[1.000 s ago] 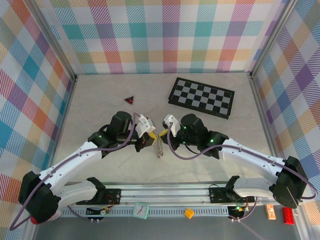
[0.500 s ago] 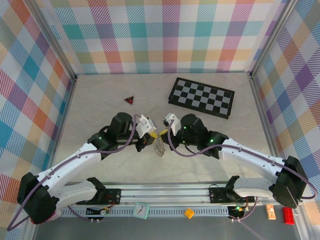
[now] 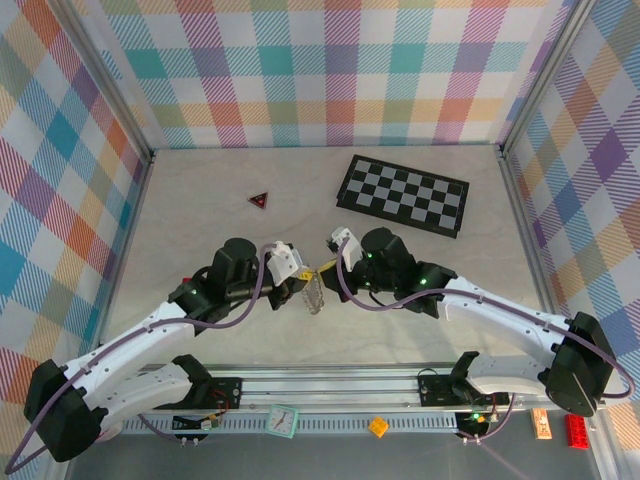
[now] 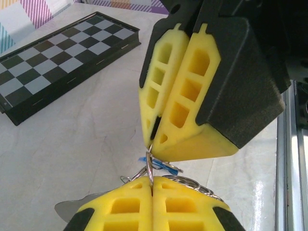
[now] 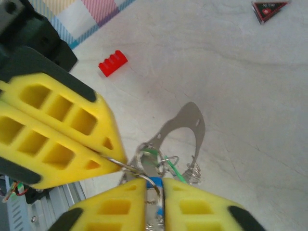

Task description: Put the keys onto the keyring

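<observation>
Meeting tip to tip just nearer than the bench's (image 3: 190,210) middle, the two arms reach in from its near edge. The left gripper (image 4: 151,186) has its yellow foam fingers (image 4: 124,208) pressed together, pinching a thin wire loop of the large silvery keyring of metal rings and chain links (image 3: 316,297). The rest of the keyring hangs below the fingertips, and whether it touches the pale marbled surface I cannot tell.

The right gripper (image 5: 154,186) faces it from the right, fingertips almost touching the left one's. Its yellow fingers (image 5: 195,208) stand slightly parted. The tiny key with the blue plastic head (image 5: 157,212) sits in that narrow gap beside a ring loop; whether the pads press on it cannot be told. The tiny key with the green head (image 5: 152,153) shows among the rings just beyond.

Farther back, left of centre, lies a small red triangle (image 3: 259,200). A black-and-grey folding chessboard (image 3: 403,194) lies towards the far right corner, well apart from both grippers.
</observation>
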Motion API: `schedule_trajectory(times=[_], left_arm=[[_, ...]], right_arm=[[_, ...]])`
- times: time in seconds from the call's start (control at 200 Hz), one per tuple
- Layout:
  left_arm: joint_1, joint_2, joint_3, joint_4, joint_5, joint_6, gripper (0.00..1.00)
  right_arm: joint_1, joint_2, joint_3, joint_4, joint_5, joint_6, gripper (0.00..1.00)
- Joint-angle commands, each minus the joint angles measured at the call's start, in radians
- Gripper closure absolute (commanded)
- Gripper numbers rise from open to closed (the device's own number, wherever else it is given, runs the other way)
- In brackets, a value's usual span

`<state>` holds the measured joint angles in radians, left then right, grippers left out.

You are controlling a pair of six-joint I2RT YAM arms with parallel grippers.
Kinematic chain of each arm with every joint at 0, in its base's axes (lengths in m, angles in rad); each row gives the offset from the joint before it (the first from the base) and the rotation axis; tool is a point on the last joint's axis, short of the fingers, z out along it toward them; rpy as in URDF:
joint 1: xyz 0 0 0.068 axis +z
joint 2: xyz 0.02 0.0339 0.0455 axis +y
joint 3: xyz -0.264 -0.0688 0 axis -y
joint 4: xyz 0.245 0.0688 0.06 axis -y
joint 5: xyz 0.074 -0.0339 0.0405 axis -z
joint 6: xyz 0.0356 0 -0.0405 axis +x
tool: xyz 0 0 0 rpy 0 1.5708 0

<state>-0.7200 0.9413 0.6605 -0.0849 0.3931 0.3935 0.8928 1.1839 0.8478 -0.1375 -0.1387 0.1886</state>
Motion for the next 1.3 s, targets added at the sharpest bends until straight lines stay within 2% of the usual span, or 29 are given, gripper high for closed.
schedule_trajectory(times=[0.0, 0.22, 0.4, 0.57, 0.645, 0.82, 0.91, 1.01, 1.295], left_arm=[[-0.019, -0.027, -0.005, 0.071, 0.067, 0.03, 1.0], [-0.018, -0.03, -0.018, 0.08, 0.093, 0.033, 1.0], [-0.018, -0.036, -0.047, 0.121, 0.141, 0.033, 1.0], [-0.019, -0.043, -0.061, 0.133, 0.151, 0.047, 1.0], [-0.019, -0.044, -0.061, 0.127, 0.15, 0.053, 1.0], [-0.019, -0.047, -0.065, 0.135, 0.121, 0.046, 1.0], [-0.02, -0.05, -0.075, 0.155, 0.106, 0.029, 1.0], [-0.028, -0.052, -0.093, 0.181, 0.083, 0.018, 1.0], [-0.035, -0.067, -0.123, 0.239, 0.038, -0.01, 1.0]], right_arm=[[-0.012, -0.029, 0.011, -0.027, -0.003, -0.059, 0.73], [-0.068, -0.158, -0.047, -0.018, -0.055, -0.245, 0.59], [-0.085, -0.214, -0.114, 0.047, -0.19, -0.46, 0.58], [-0.085, -0.185, -0.094, 0.055, -0.288, -0.515, 0.6], [-0.085, -0.165, -0.079, 0.06, -0.314, -0.483, 0.6], [-0.086, -0.111, -0.025, 0.026, -0.269, -0.297, 0.61], [-0.085, -0.1, 0.006, -0.022, -0.232, -0.095, 0.6], [-0.085, -0.077, 0.074, -0.146, -0.198, 0.052, 0.6], [-0.084, -0.001, 0.159, -0.302, -0.241, 0.234, 0.68]])
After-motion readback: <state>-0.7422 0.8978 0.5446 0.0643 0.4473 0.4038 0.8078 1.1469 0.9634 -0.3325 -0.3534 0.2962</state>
